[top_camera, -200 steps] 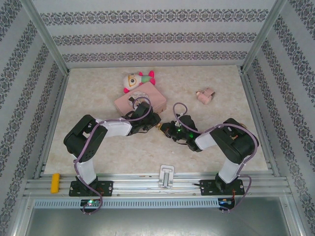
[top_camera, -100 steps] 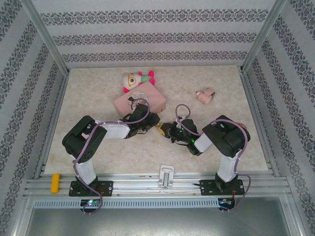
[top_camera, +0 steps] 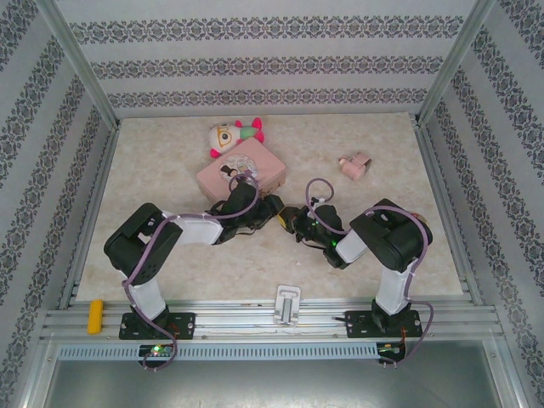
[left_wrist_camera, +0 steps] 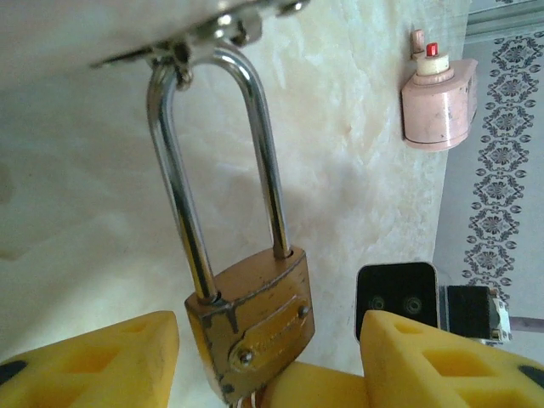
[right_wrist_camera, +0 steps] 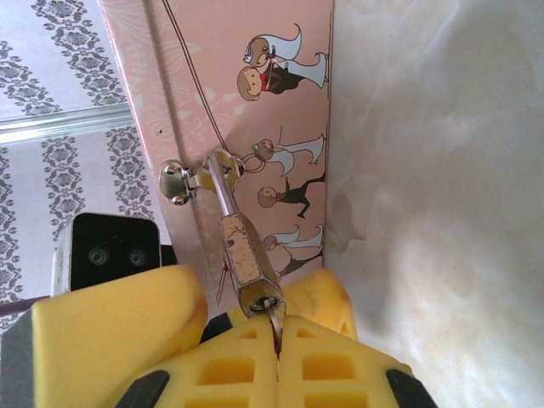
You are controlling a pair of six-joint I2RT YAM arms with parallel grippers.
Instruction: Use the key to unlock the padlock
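Pink box [top_camera: 259, 170] stands right behind the padlock [left_wrist_camera: 255, 327]; near table [top_camera: 255, 268] lies open.

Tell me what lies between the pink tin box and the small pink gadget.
Only bare tabletop separates the box and the gadget, per the top view.

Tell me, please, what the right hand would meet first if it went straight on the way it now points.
The padlock, its keyhole end right at the right hand, which seems to pinch the key; the pink box lies behind it.
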